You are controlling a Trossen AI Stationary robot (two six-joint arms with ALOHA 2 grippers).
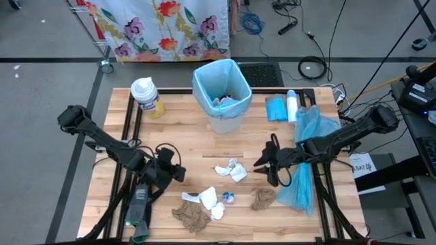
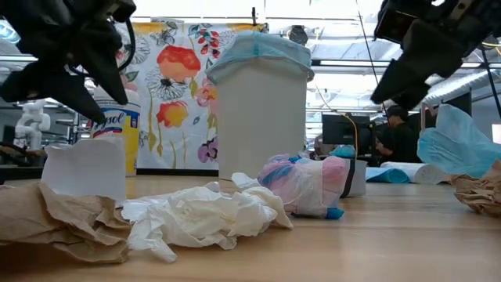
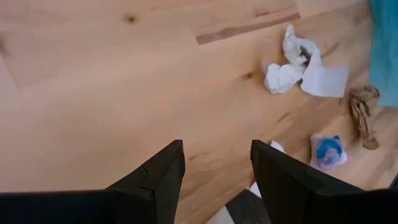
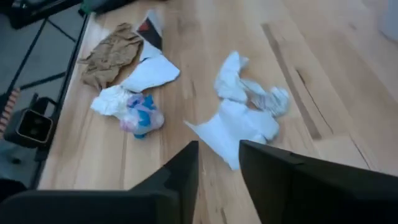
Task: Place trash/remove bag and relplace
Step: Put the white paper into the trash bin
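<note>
The white tissue wad [image 1: 233, 169] looked light, soft and compressible; pinch its raised crumpled middle. The right end effector [image 1: 261, 165] hovered beside it, fingers spread, empty.

High view straight down over whole desk [image 1: 177, 146]. Low view level at desk surface, close on trash [image 2: 200, 215]. Both wrist views angled down, sharing white wad [image 3: 292, 65].

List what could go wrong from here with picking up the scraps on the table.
1. The white tissue wad lies spread and loose ahead of the open right gripper; a pinch may catch only a corner and drop it short of the bin.
2. The brown paper towel touches the blue bag; grabbing it could snag the bag.
</note>
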